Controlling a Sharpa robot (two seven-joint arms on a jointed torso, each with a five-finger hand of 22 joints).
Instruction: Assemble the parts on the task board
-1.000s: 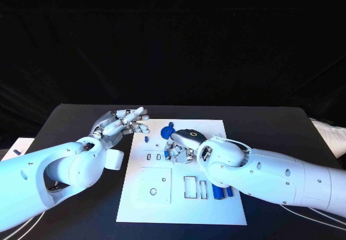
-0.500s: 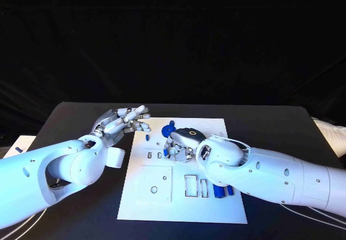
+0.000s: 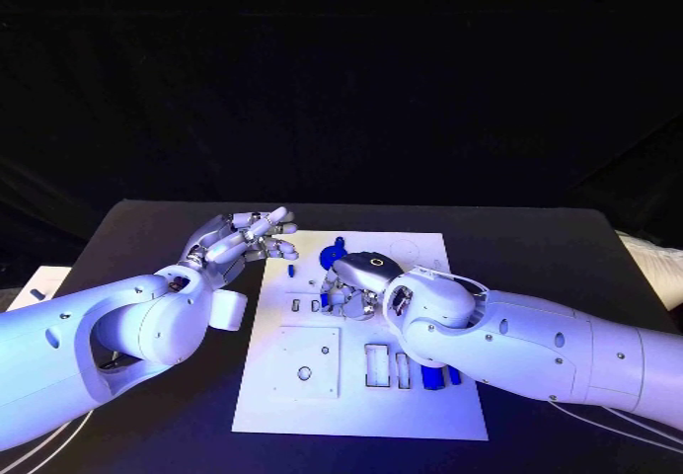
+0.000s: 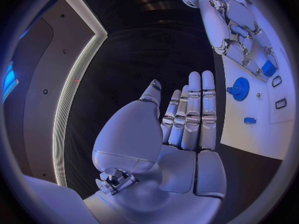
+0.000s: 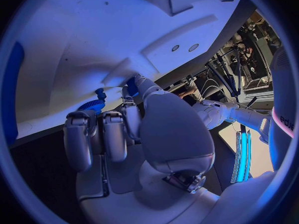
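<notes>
Counter: the black counter (image 3: 541, 257) carries the flat white rectangular task board (image 3: 413, 415) at its middle, the board's long sides running from the near edge toward the far edge.

Left hand: the silver left hand (image 3: 245, 239) hangs over the counter just off the board's far left corner. In the left wrist view its fingers (image 4: 194, 109) lie straight and side by side, the thumb set apart, and the palm holds nothing.

Right hand: the silver right hand (image 3: 356, 284) is over the far half of the board, its fingers curled downward toward the board face. In the left wrist view a small blue block part (image 4: 268, 67) sits at its fingertips; whether the fingers pinch it or only touch it, I cannot tell.

Blue round part: a blue toothed disc-shaped part (image 3: 334, 259) stands on the board near its far edge, just beyond the right hand; it also shows in the left wrist view (image 4: 239, 89) and beside the curled fingers in the right wrist view (image 5: 93, 105).

Small blue peg: a short blue part (image 3: 290, 269) lies near the board's left edge, close to the left hand's fingertips.

Blue bars: long blue bar-shaped parts (image 3: 431, 376) lie toward the board's right edge, partly hidden under the right arm.

Board face: small rectangular slots (image 3: 376, 365) and a round hole (image 3: 303, 373) sit in the near half.
</notes>
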